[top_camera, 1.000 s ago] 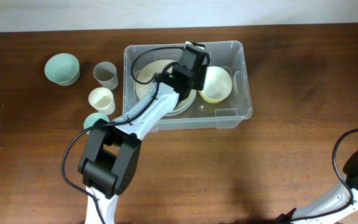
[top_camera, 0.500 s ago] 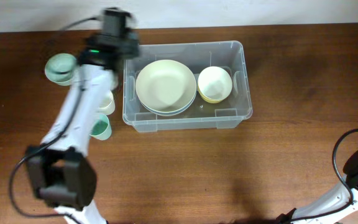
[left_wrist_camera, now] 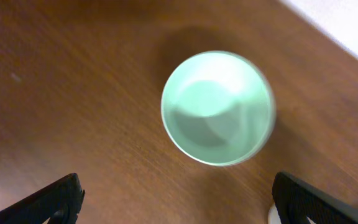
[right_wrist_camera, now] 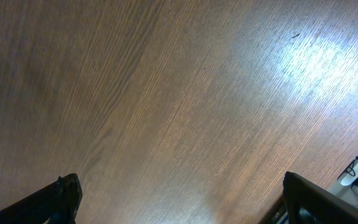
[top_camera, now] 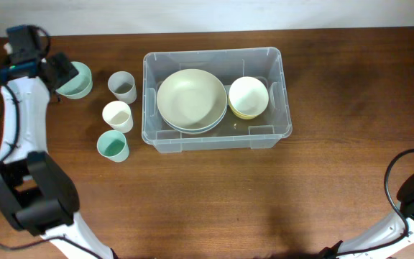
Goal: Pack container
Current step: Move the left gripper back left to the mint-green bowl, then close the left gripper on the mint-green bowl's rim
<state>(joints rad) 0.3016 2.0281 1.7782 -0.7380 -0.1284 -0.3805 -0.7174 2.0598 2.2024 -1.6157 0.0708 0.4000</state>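
Over the green bowl | left gripper, jaws apart | has left container

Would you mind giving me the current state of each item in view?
container: lidless, holding plates and bowls.
plates: stacked inside container.
bowls: nested inside container.
green bowl: upright, empty, on table.
grey cup: upright, empty.
cream cup: upright, empty.
teal cup: upright, empty.
left gripper: open, near green bowl.
right gripper: open, empty.

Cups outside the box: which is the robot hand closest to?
The wide mint-green cup, far left, beside the left gripper. The grey cup, cream cup and small teal cup stand nearer the container.
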